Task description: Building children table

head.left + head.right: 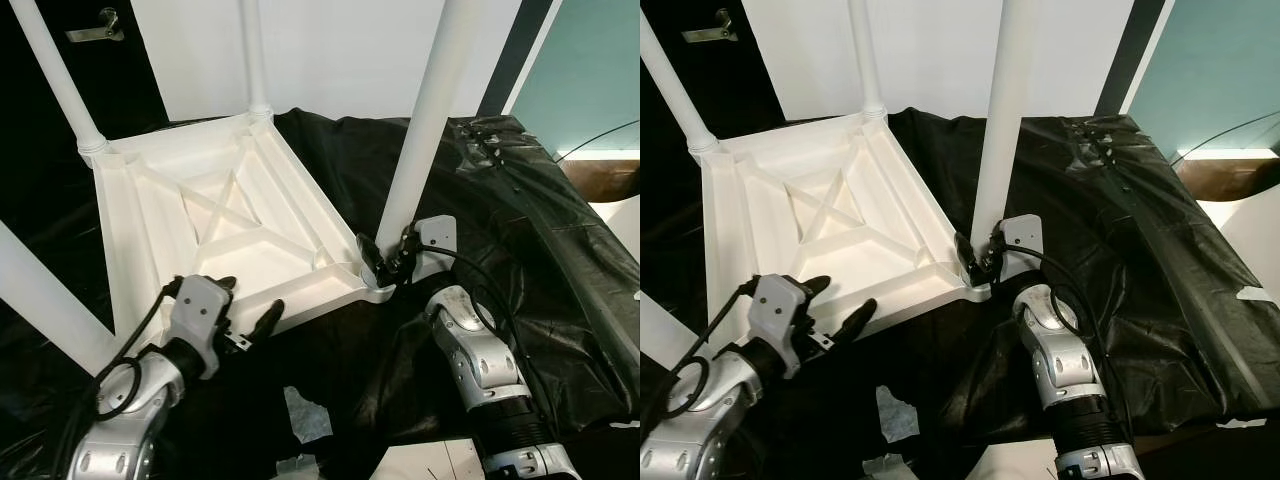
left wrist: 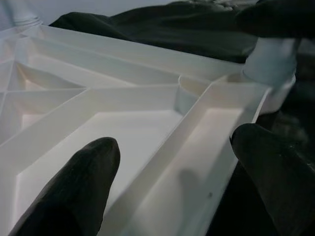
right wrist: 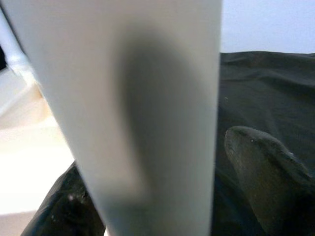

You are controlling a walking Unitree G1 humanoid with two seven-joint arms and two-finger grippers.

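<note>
Legs pointed upward because the white ribbed plastic tabletop lay inverted on black sheeting. We had our right tool open around the base of the near white cylindrical leg, probably to seat it; our left tool straddled the near rim, fingers apart, gripping nothing.

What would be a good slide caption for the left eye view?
Right gripper stands open around a leg at the upturned white table; open left gripper straddles its near rim.
</note>
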